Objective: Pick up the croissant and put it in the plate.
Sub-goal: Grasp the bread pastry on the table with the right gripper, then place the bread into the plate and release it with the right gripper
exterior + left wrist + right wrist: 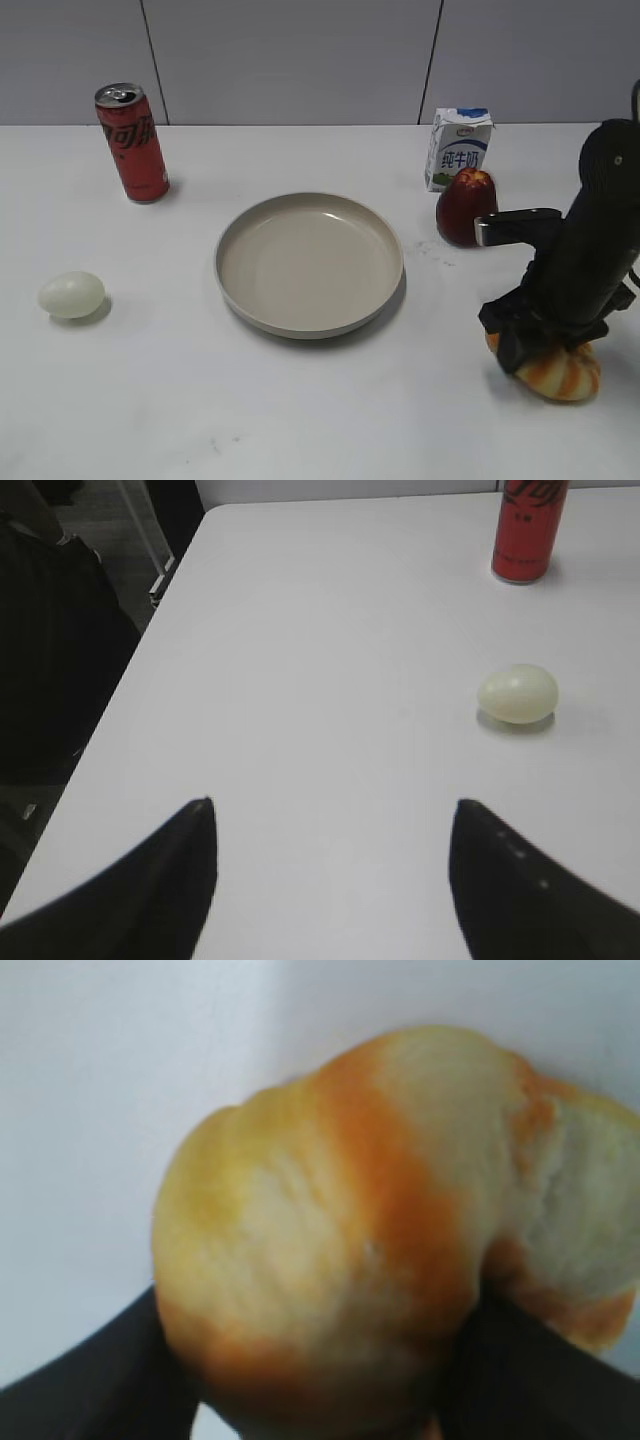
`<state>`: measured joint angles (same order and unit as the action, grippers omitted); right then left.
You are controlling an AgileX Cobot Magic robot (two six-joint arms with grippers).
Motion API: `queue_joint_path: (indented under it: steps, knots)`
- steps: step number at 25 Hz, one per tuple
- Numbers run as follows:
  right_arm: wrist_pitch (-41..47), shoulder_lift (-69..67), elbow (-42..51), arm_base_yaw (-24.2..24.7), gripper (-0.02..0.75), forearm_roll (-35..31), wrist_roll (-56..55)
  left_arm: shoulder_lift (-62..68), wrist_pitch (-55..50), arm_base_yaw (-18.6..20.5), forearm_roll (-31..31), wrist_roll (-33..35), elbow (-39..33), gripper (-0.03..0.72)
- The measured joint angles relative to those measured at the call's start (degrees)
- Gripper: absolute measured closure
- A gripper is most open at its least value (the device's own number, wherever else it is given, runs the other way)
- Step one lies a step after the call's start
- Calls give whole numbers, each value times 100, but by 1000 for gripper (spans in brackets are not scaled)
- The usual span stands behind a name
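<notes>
The right end effector [545,350], clamped low on the soft croissant [560,372] at the frame's lower right, risks squashing or dropping it before the plate [309,264].

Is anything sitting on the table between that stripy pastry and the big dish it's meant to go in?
Nothing visible. The croissant, under the right pincer, faces bare table up to the plate. The apple sits farther back, off that path.

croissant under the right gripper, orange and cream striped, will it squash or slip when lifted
The puffy orange-and-cream striped croissant looks soft and airy, so it probably dents under pressure and weighs little. Its matte, ridged crust likely grips well against the right gripper's dark fingers, which sit on either side of it. Its rounded shape might let it rotate between them.
</notes>
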<state>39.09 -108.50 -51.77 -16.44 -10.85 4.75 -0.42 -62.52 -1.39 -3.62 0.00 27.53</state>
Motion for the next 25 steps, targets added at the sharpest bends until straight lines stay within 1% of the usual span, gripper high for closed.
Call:
queue_joint_path:
  steps: [1, 2, 3, 6, 9, 11, 14, 19, 22, 25]
  knots:
    - [80, -21, -64, 0, 458, 0, 0, 0, 0, 0, 0, 0, 0, 137]
    - [159, -39, -123, 0, 506, 0, 0, 0, 0, 0, 0, 0, 0, 137]
    - [232, -72, -193, 0, 524, 0, 0, 0, 0, 0, 0, 0, 0, 137]
    - [609, -153, -479, 0, 524, 91, 5, 0, 0, 0, 0, 0, 0, 137]
    - [1218, -141, -1013, -54, 526, 413, 5, 0, 0, 0, 0, 0, 0, 137]
    - [1583, -81, -1458, -197, 526, 621, 92, 0, 0, 0, 0, 0, 0, 137]
    - [1928, -28, -2308, -544, 526, 594, 486, 0, 0, 0, 0, 0, 0, 137]
    - [1843, -64, -3521, -1363, 526, 382, 1109, 0, 0, 0, 0, 0, 0, 137]
    - [1705, -316, -4075, -1733, 526, 324, 1305, 0, 0, 0, 0, 0, 0, 137]
    - [1693, -786, -4458, -1988, 526, 324, 1403, 0, 0, 0, 0, 0, 0, 137]
